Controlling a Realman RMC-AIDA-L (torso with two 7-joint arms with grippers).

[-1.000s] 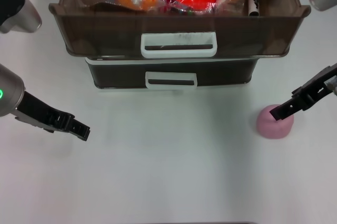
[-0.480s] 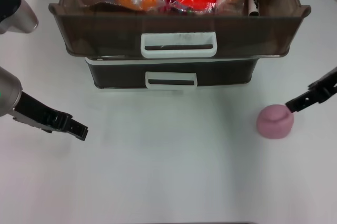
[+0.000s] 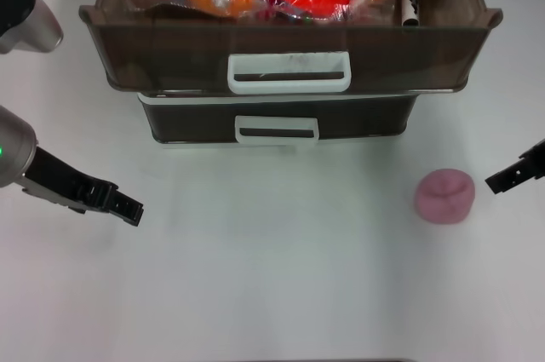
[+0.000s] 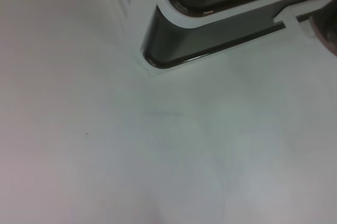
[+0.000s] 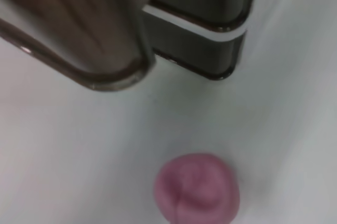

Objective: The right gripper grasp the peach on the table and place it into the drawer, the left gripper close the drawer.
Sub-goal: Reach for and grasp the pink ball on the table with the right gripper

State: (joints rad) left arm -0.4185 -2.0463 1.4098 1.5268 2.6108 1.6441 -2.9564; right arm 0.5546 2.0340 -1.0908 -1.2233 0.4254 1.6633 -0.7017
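White table [image 3: 272,294], head view: peach [image 3: 444,196] is seen lower right, resting clear of the pulled-out drawer [image 3: 289,55] at top centre. Right gripper [image 3: 496,184] is held at frame's right edge, near the peach, not touching; left gripper [image 3: 134,213] at lower left. Jaw state of both can't be told.

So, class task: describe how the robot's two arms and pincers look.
Left pincer: black and blocky, on a thick silver-grey arm with a small green light. Right pincer: black and slim, only its tip in view at the picture's edge.
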